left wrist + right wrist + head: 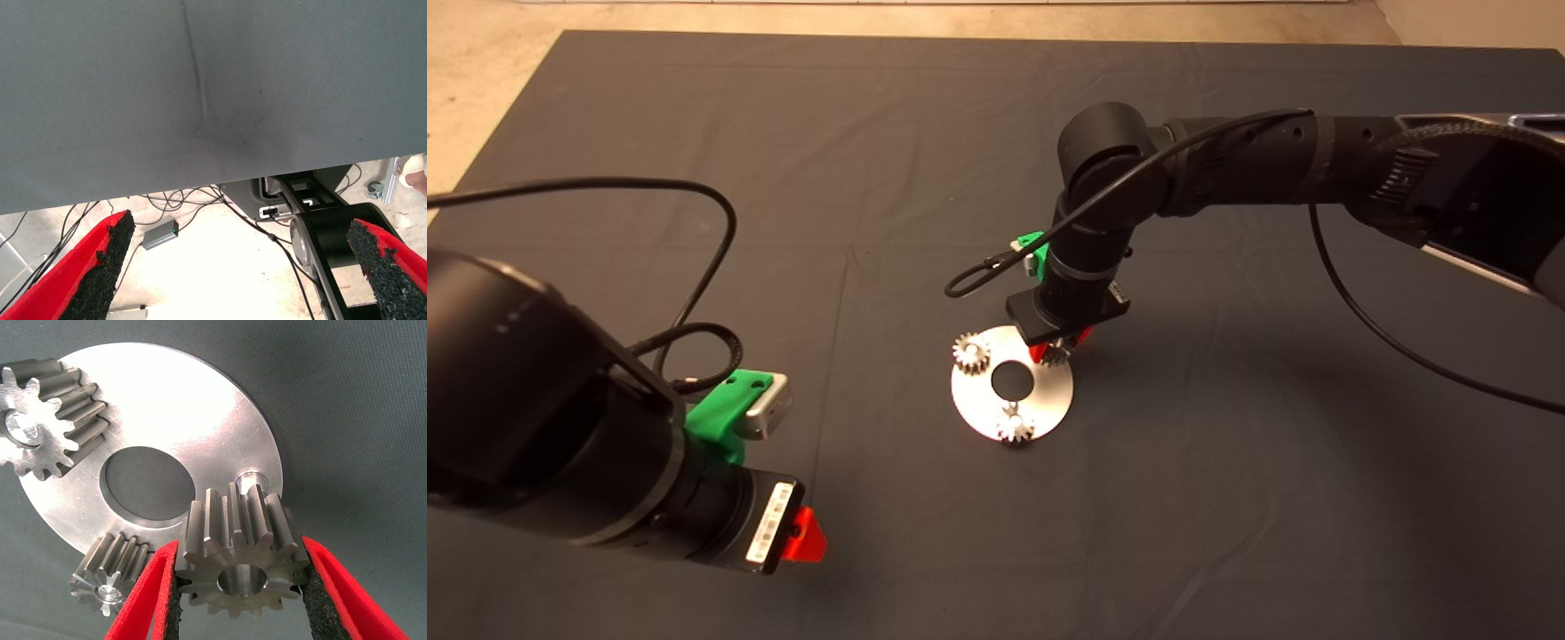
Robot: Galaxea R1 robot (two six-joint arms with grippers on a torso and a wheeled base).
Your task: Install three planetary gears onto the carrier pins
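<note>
Right wrist view: a small steel planetary gear (pixel 241 550) is seen clamped between the black foam pads of the right gripper (pixel 239 587). Its teeth are straight-cut and shiny, and a round centre hole is bored through it. It is held just above the white disc (pixel 180 413), close beside the one bare carrier pin (pixel 249 479), a short metal peg near the disc's rim.

Three gears are counted in all. Two are already seated on the disc: one (pixel 47 413) at the rim on the far side of the disc's large centre hole from the held gear, its pin end showing in its bore, and another (pixel 110 572) at the rim beside the held gear. The disc is flat, round and brushed, and it lies on the dark woven mat (pixel 1227 444) covering the desk.

From the head view, the left gripper (pixel 805 533) is seen well apart from the disc, over bare mat. Its red fingers (pixel 100 267) are spread wide, nothing between them; floor and cables are shown past the mat's edge.
</note>
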